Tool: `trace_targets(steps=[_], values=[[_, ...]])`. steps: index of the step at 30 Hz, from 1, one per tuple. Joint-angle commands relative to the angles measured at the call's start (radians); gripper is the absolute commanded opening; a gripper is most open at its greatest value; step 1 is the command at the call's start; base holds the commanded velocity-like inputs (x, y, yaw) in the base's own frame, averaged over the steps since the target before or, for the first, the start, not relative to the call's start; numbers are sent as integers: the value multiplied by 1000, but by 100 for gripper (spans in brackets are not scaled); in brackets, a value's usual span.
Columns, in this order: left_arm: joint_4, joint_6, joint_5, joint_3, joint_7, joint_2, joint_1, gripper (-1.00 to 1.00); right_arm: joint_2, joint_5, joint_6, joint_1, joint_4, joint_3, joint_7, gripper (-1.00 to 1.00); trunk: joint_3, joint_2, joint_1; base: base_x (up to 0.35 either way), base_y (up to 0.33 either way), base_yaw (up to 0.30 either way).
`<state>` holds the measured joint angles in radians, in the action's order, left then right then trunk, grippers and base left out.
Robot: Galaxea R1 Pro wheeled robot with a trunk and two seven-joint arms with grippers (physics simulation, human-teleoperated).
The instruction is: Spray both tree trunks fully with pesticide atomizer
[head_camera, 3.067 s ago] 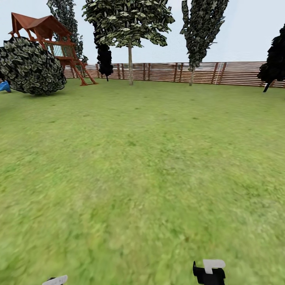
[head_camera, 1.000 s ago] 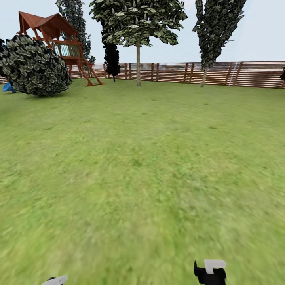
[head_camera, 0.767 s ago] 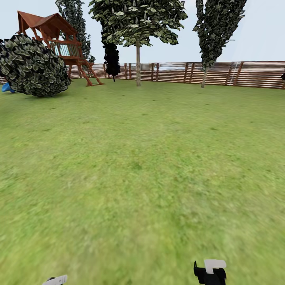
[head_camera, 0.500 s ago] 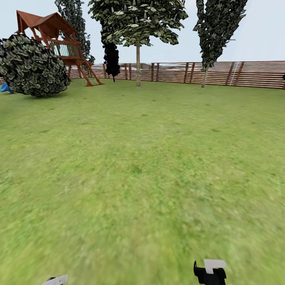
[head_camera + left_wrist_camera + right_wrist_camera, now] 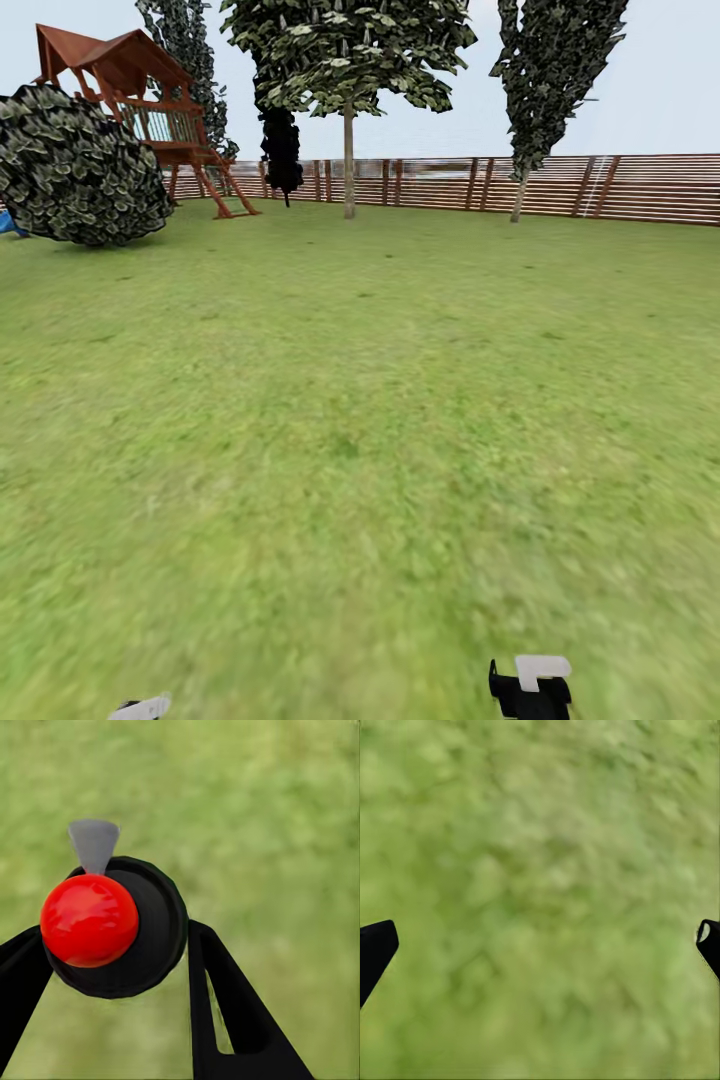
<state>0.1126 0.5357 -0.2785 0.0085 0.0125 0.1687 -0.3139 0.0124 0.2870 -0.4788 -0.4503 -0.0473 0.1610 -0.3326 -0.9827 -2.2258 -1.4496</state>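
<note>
Transit step, atomizer in hand. Left gripper (image 5: 112, 967) fingers clamp the pesticide atomizer (image 5: 112, 926); right gripper (image 5: 540, 945) fingers spread, empty. Next: close on the pale-trunked trees (image 5: 348, 160) by the fence (image 5: 640, 188), then spray.

Head camera faces across the lawn (image 5: 360, 400); both wrist cameras look closely down on it.

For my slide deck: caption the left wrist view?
Left gripper holding the red-topped pesticide atomizer above blurred lawn.

Left gripper (image 5: 112, 967) fingers (image 5: 225, 1012) clamp the pesticide atomizer (image 5: 112, 926); right gripper (image 5: 540, 945) fingers (image 5: 375, 949) spread wide, empty
</note>
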Motion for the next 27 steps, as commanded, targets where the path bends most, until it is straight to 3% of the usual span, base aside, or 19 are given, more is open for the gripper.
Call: trace_targets(steps=[1, 27], values=[[-1, 3, -2, 1, 1, 0, -1, -100, 0, 11, -3, -1, 1, 8, -3, 100, -1, 0, 0, 338, 0, 0], [-1, 3, -2, 1, 1, 0, -1, -100, -3, 9, -3, -1, 1, 8, -5, 100, -1, 0, 0, 338, 0, -7]])
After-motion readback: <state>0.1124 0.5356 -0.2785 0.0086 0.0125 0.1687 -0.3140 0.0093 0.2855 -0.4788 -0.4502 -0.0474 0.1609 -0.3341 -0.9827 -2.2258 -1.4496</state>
